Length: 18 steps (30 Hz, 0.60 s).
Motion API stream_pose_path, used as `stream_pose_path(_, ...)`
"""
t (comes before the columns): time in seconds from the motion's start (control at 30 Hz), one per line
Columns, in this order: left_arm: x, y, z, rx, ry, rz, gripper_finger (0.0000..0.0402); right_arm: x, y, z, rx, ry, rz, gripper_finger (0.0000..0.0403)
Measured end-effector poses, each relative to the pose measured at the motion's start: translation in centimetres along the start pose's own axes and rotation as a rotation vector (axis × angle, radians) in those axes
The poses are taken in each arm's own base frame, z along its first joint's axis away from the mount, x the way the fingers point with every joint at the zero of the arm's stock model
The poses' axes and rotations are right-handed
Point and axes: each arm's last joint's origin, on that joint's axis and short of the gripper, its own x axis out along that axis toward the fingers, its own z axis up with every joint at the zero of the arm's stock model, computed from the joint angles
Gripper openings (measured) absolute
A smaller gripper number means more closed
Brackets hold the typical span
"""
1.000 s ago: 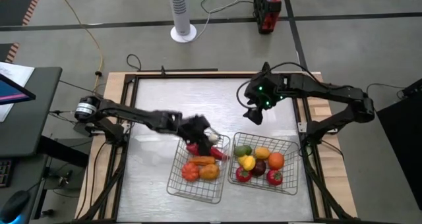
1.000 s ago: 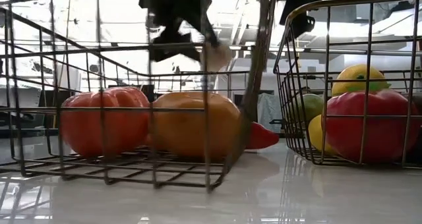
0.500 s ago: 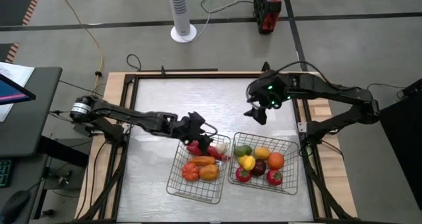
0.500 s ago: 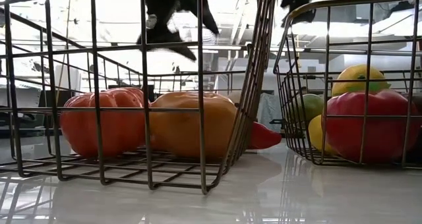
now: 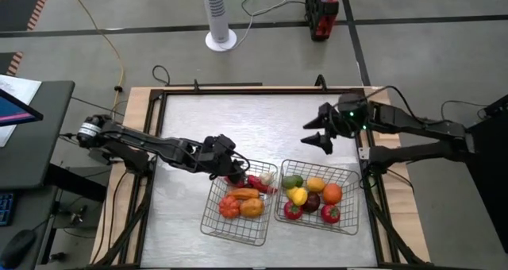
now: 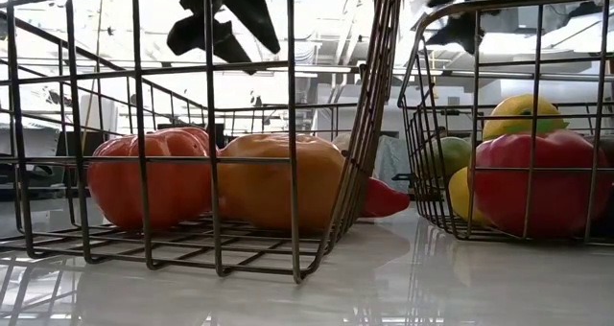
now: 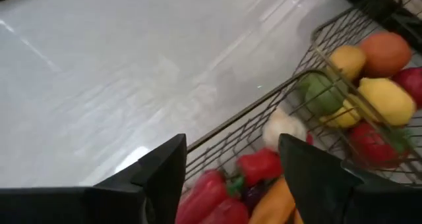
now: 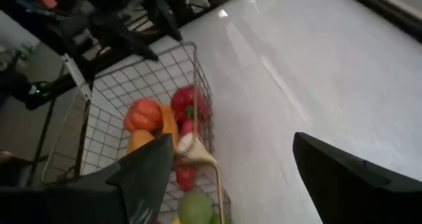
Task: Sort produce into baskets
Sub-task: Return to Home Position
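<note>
Two wire baskets stand side by side at the table's near edge. The left basket [image 5: 208, 212] holds red peppers, a carrot, orange pieces and a whitish piece [image 5: 267, 175], which also shows in the left wrist view [image 7: 282, 127]. The right basket [image 5: 354, 198] holds green, yellow, orange, red and dark pieces. My left gripper [image 5: 230, 165] is open and empty, above the left basket's far left corner [image 7: 231, 174]. My right gripper [image 5: 316, 135] is open and empty, above the table beyond the right basket [image 8: 237, 178]. In the low view both grippers hang above the baskets, left [image 6: 216, 19] and right [image 6: 460, 19].
The far half of the steel table top [image 5: 238, 119] is bare. A wooden frame [image 5: 139, 111] borders the table. A white fan base [image 5: 221, 38] and a red device [image 5: 321, 12] stand on the floor beyond the far edge.
My left gripper has drawn back toward the table's left edge, away from the left basket's far right corner, where the whitish piece now lies. My right gripper has gone toward the table's right edge.
</note>
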Motion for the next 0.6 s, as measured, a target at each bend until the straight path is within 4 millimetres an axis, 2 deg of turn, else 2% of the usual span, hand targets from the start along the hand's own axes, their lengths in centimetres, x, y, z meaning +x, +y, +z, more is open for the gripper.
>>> stream_pose_path(0.13,-0.9,0.4,0.3,0.018,-0.019,0.008,0.0206,-1.3,-0.3,-1.7,0.052,-0.05,0.011,0.0338)
stream_pose_path(0.4,-4.7,2.3,2.3,0.048,-0.158,0.01,0.017,-5.4,-0.4,-3.1,0.033,-0.264,0.053,0.0338)
stream_pose_path(0.53,-5.5,3.2,2.9,0.055,-0.186,0.013,0.0152,-5.9,-1.0,-4.8,0.034,-0.294,0.037,0.0338)
stream_pose_path(0.6,-5.3,3.7,2.5,0.044,-0.199,-0.003,0.0141,-5.7,-1.6,-6.0,0.05,-0.289,0.021,0.0338)
